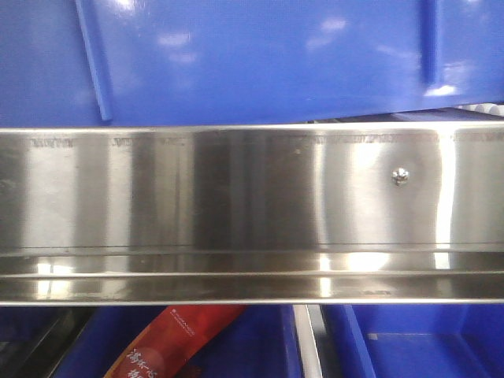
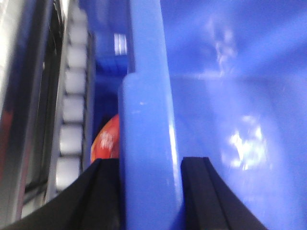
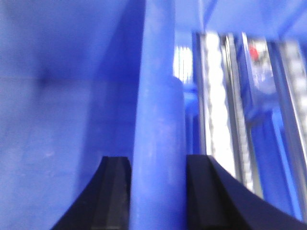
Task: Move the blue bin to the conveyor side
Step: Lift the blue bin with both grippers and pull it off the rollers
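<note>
The blue bin (image 1: 260, 59) fills the top of the front view, its ribbed glossy wall hanging just above a steel rail. My left gripper (image 2: 151, 165) is shut on the bin's thick rolled rim (image 2: 146, 96), one black finger (image 2: 108, 191) outside the wall and the other inside. At the opposite wall, my right gripper (image 3: 158, 163) is likewise shut on the rim (image 3: 158, 96), with a finger (image 3: 115, 191) on each side. Both wrist views are blurred. The conveyor rollers show in both wrist views. Neither gripper shows in the front view.
A shiny stainless-steel rail (image 1: 236, 205) with a screw (image 1: 401, 176) spans the front view. Below it sit other blue bins (image 1: 425, 342), one holding a red packet (image 1: 169, 342). Grey rollers (image 2: 72, 110) run left of the left gripper; bright roller tracks (image 3: 216, 105) lie right of the right gripper.
</note>
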